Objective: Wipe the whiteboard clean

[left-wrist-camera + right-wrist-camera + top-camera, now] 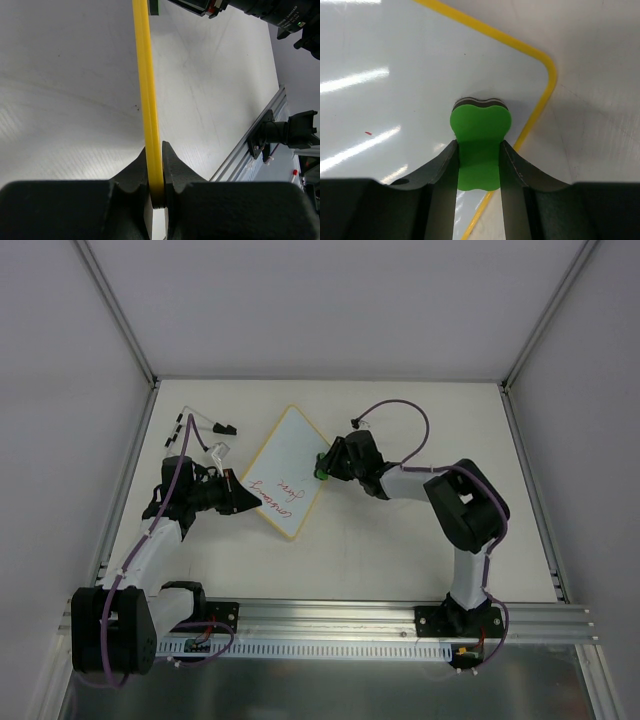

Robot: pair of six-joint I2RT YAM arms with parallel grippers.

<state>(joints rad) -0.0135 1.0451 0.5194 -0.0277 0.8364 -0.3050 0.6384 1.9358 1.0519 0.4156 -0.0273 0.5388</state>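
Our left fingers point(136, 170) pinch shut on the whiteboard's point(290, 468) yellow rim, holding it mid-frame, tilted up off the bench point(400, 540). Our right fingers point(442, 175) clamp the green eraser point(480, 125) against its right corner. The upper half looks clean; red writing point(268, 496) at lower left is left to wipe.

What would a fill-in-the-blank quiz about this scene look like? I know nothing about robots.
1. The left pincer is clamped on the ____ rim of the whiteboard.
2. The right pincer presses a ____ eraser onto the board near a corner.
3. The handwriting on the board is ____.

Missing words: yellow; green; red.
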